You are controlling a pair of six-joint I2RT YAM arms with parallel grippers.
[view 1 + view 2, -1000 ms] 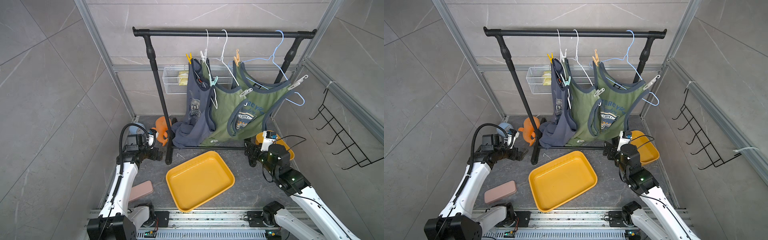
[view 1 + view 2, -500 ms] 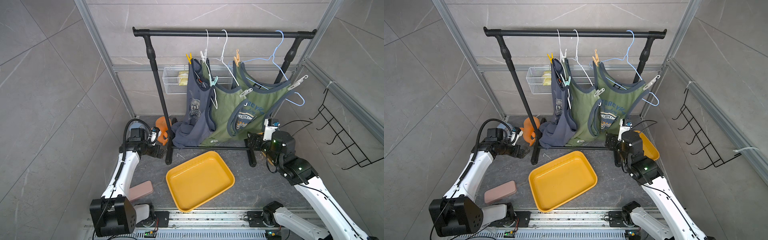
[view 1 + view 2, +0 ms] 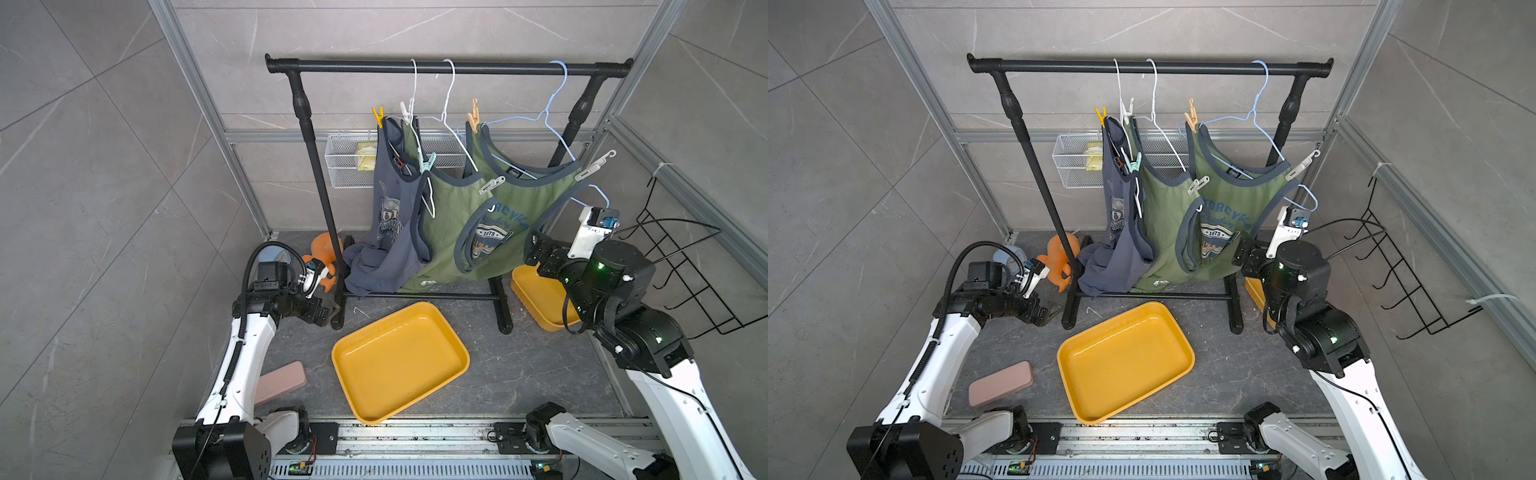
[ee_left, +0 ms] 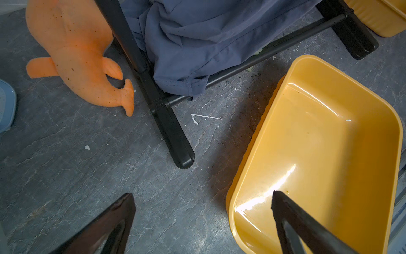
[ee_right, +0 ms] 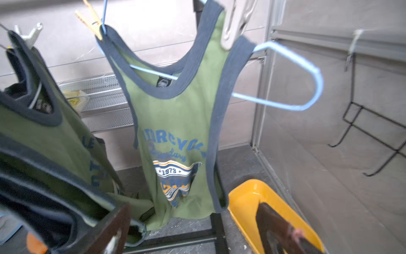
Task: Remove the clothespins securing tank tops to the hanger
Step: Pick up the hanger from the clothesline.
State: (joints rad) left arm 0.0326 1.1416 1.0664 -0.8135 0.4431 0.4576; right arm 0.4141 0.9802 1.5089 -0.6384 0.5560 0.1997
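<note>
**All six clipped on, nothing grasped**

I am watching three tank tops hanging from the black rail (image 3: pixel 449 67): the slate blue top (image 3: pixel 388 216), the middle olive top (image 3: pixel 440 224) and the printed olive top (image 5: pixel 175 123) on its blue hanger (image 5: pixel 274 104). The yellow clothespin (image 3: pixel 377 115) is pinching the slate blue strap, with the upper white clothespin (image 3: pixel 404 111) just beside it and the mint clothespin (image 3: pixel 428 162) lower down. The orange-tan clothespin (image 3: pixel 473 117) and far-right white clothespin (image 3: pixel 595 163) are holding the printed top's straps. The middle white clothespin (image 3: pixel 491 185) is sitting between the olive tops.

My right gripper (image 5: pixel 194 205) is hovering beside the printed top's lower edge, jaws apart, gripping nothing. My left gripper (image 4: pixel 202 194) is hanging low by the rack's foot (image 4: pixel 173 136), near the yellow tray (image 3: pixel 399 361), jaws wide and empty.
</note>
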